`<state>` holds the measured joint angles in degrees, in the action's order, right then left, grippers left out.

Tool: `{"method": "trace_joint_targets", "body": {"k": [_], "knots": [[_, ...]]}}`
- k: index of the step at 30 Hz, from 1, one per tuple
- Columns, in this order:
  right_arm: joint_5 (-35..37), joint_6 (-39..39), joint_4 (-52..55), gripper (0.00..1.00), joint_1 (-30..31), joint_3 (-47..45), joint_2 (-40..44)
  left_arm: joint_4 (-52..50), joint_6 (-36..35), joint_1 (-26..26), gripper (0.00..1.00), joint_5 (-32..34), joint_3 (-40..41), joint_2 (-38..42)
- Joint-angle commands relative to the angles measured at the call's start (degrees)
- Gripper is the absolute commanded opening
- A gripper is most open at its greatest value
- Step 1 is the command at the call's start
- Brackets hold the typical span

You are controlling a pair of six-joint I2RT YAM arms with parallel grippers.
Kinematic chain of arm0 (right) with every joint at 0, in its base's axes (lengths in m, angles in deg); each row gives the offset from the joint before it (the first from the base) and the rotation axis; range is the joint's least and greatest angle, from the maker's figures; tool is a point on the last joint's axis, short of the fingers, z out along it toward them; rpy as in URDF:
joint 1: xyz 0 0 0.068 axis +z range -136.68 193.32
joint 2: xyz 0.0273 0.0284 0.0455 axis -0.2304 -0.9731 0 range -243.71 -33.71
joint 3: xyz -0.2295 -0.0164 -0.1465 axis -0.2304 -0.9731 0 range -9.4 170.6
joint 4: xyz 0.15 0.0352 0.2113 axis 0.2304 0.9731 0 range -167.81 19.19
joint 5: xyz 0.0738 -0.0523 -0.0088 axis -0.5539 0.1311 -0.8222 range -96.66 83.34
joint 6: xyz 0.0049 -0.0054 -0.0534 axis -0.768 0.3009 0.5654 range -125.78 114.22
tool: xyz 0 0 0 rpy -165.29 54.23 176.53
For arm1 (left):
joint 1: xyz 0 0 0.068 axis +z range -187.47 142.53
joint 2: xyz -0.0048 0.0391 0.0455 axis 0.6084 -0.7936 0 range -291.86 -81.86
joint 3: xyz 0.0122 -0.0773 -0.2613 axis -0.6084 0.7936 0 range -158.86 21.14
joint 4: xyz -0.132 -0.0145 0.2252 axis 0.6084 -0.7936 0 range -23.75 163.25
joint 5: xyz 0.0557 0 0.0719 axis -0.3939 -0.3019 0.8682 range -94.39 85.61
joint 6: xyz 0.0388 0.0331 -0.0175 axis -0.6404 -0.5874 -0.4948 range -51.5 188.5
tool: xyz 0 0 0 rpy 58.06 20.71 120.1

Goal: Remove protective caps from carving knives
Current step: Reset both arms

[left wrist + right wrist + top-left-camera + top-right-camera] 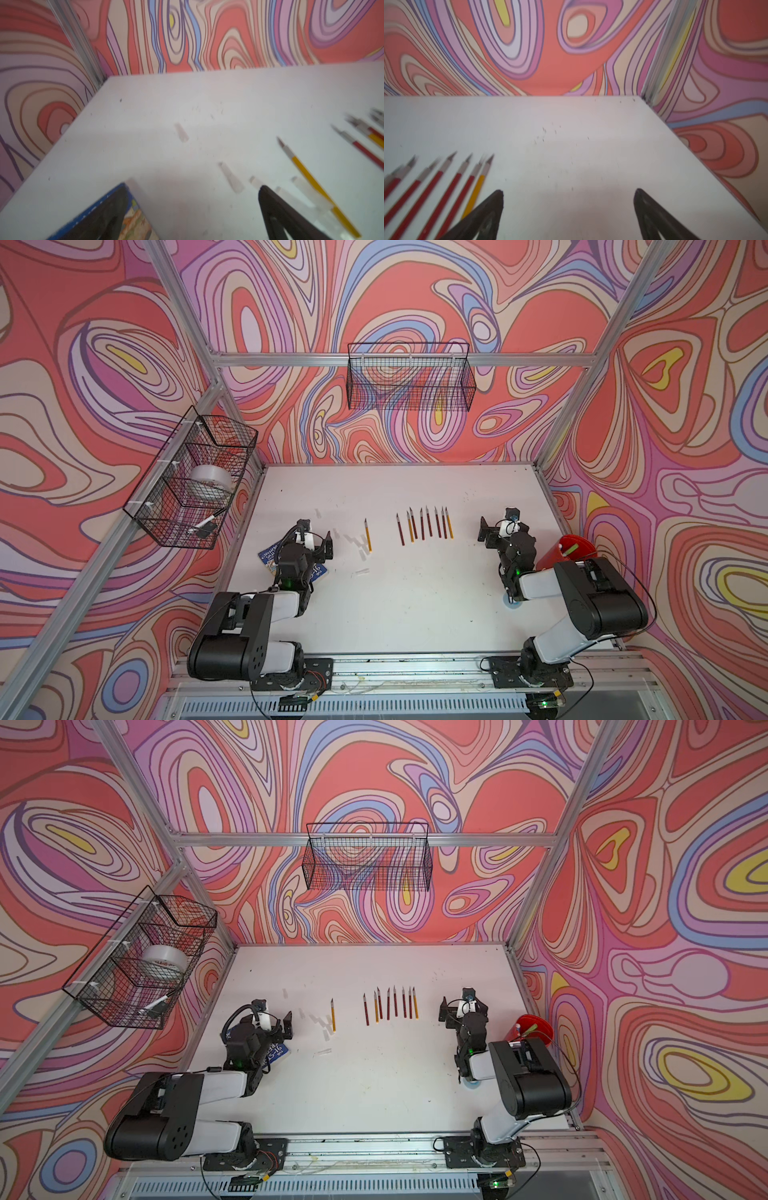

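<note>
White tabletop [415,605] boxed by swirl-patterned pink, red and lilac walls on an aluminium frame. Far left, hung on the wall: black wire basket [153,526] holding a grey-white tape roll [210,483] and a white marker pen [203,524]. On the far wall: second black wire basket [409,393]. Then left gripper [192,188], low over the table's left part, jaws spread wide, nothing between them; blue-edged printed booklet [133,224] flat on the table beneath that arm. Just right of it: protective caps [231,177], translucent whitish sleeves, loose on the table, a few bunched against a lone yellow-handled carving knife [368,536], one apart toward the far left, one nearer. Lone knife's grey tip bare, pointing far. Mid-table: row of carving knives [424,524], dark red and yellow handles, side by side, grey tips bare, all pointing far. Just right of the row: right gripper [569,192], jaws likewise wide apart, holding nothing, bare table between them. At the right edge: red plastic bucket [561,549] beside the right arm, contents too small to tell. Blue tape ring [513,605] on the table, half hidden under that arm.
</note>
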<state>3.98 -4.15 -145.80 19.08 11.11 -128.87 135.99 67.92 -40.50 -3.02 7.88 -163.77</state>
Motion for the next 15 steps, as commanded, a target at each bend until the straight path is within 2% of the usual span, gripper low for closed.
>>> {"method": "trace_joint_targets", "body": {"k": [1, 2, 3, 5, 6, 7, 8, 9, 10, 11, 12, 13, 15], "knots": [[-0.04, -2.06, 11.17, 0.98, -1.62, 3.78, -1.2, 10.09, 1.67, 1.46, 1.0, 5.58, 1.59, -7.63], [-4.25, -2.1, 9.18, 0.99, -3.89, 3.81, -2.74, -1.01, 2.02, 1.53, 0.99, 3.37, 0.24, -2.2], [-2.04, -2.07, 5.17, 0.98, -3.75, 2.6, -3.11, -4.18, 0.95, 1.47, 1.0, 1.5, -1.11, -1.41], [-1.84, -2.27, 5.93, 0.98, -3.77, 2.78, -3.11, 2.83, 0.17, 0.56, 1.0, 4.75, -2.11, -8.08], [-1.04, -2.33, 6.63, 0.98, -3.65, 3.34, -3.14, 1.21, 0.51, -1.64, 1.0, 13.8, -3.35, -7.84], [-0.25, -2.92, 8.64, 0.98, -3.67, 4.06, -2.89, -7.68, 1.76, -2.33, 1.0, 15.93, -5.32, -5.01], [1.07, -3.26, 9.21, 0.98, -3.69, 4.5, -3.13, -8.69, 1.59, -2.5, 1.0, 16.16, -5.98, -5.54], [1.5, -3.51, 9.73, 0.99, -3.65, 4.88, -3.21, -2.33, -0.4, -2.7, 1.0, 16.21, -5.31, -8.29], [1.35, -3.57, 10.14, 0.98, -3.69, 4.85, -3.07, -2.86, -0.48, -2.79, 1.0, 16.17, -5.38, -8.35], [1.6, -3.54, 9.52, 0.98, -3.69, 4.82, -3.27, -10.56, 1.27, -2.4, 1.0, 15.64, -7.33, -6.13], [1.46, -3.57, 9.99, 0.98, -3.65, 4.89, -3.11, -11.7, 2.3, -0.74, 1.0, 13.0, -8.13, -5.95], [1.57, -3.56, 9.76, 0.98, -3.66, 4.87, -3.23, -8.93, 2.61, 0.22, 1.0, 12.14, -7.7, -7.35], [1.68, -3.5, 9.8, 0.99, -3.67, 4.79, -3.03, -8.12, 2.5, -0.88, 1.0, 13.94, -5.67, -5.37]]}}
